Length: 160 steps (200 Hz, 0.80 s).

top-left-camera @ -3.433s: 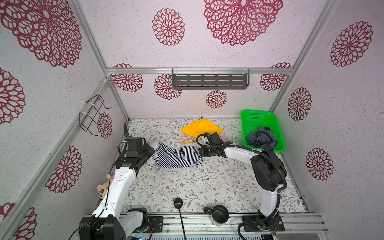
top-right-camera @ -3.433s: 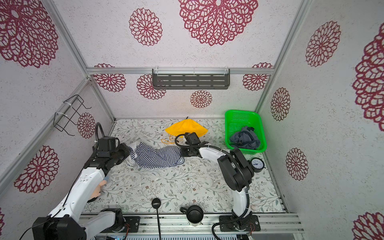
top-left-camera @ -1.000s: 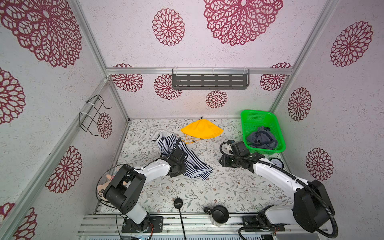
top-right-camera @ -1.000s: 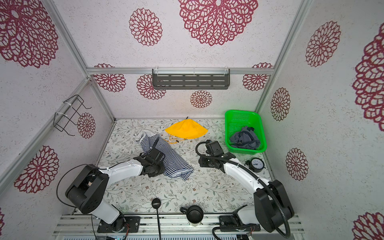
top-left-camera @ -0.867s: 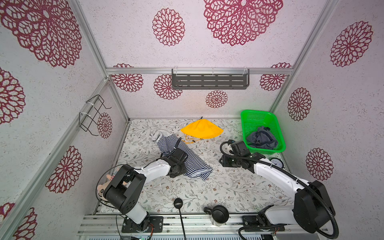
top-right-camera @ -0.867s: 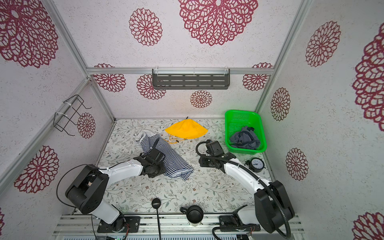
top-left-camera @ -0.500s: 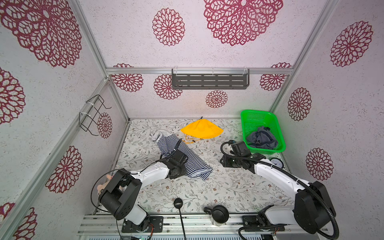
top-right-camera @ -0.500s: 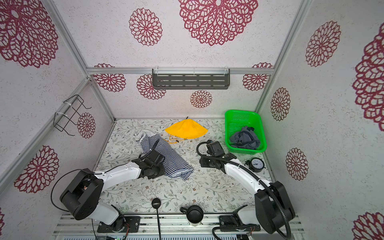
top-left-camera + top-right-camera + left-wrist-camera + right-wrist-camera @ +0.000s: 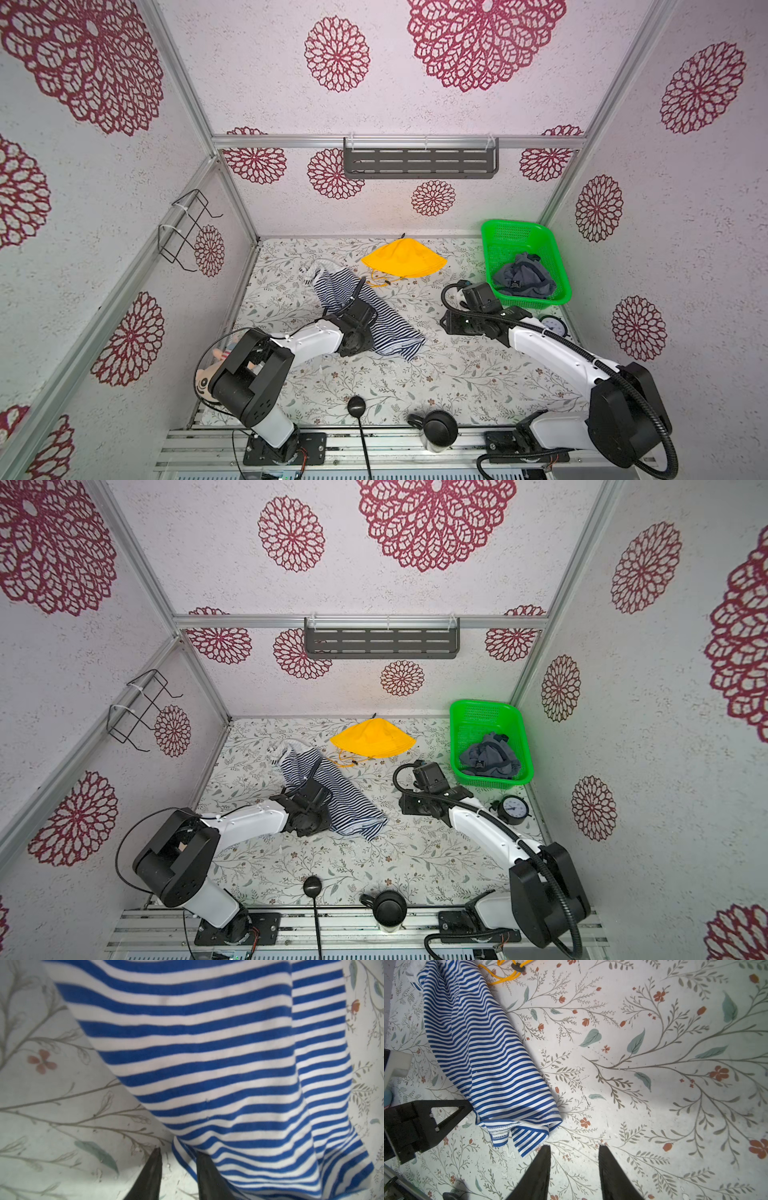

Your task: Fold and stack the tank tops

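Both tops are not yet folded: the striped top (image 9: 392,328) lies rumpled on the table (image 9: 415,374) with the left gripper (image 9: 177,1151) parted at its edge, the grey top (image 9: 523,276) sits in the basket (image 9: 498,245), and the right gripper (image 9: 574,1148) is open, empty.

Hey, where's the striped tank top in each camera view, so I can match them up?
Top view: striped top lies left of centre on the floral mat.
Top view: also left of centre.
Left wrist: fills most of the picture.
Right wrist: a long diagonal strip, hem nearest the camera.
Landmark: the floral mat under it in all four.
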Tool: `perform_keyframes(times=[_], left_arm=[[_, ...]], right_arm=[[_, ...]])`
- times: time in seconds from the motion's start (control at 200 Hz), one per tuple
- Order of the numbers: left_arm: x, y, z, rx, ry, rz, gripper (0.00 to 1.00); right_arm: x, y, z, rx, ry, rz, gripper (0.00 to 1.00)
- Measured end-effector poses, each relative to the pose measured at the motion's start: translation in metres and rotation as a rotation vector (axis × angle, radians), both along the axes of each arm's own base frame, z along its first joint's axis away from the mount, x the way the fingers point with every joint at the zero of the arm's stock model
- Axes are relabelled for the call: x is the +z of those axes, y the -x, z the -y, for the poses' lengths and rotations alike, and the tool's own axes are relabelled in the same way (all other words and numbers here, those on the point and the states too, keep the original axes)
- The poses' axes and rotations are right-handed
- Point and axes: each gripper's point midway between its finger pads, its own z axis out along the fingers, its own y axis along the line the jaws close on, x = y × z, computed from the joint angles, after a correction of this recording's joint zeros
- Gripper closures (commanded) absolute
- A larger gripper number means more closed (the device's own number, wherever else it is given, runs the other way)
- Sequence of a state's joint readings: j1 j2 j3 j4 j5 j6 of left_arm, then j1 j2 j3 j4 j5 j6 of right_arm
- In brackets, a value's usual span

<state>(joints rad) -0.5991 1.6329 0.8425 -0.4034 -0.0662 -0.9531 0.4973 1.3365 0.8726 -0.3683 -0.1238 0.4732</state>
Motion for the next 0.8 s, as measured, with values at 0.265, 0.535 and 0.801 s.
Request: perform_keyframes(times=[0.265, 0.535, 0.801], left_arm=[[-0.003, -0.008, 0.005, -0.018, -0.001, -0.005, 0.9], [0.007, -0.009, 0.006, -0.027, 0.005, -0.003, 1.0], [0.126, -0.038, 0.005, 0.005, 0.132, 0.25, 1.0]], right_arm=[[0.0, 0.0, 0.0, 0.0, 0.0, 0.0, 0.59], [-0.02, 0.019, -0.007, 0.05, 0.012, -0.052, 0.59], [-0.061, 0.066, -0.055, 0.228, 0.043, -0.148, 0.65]])
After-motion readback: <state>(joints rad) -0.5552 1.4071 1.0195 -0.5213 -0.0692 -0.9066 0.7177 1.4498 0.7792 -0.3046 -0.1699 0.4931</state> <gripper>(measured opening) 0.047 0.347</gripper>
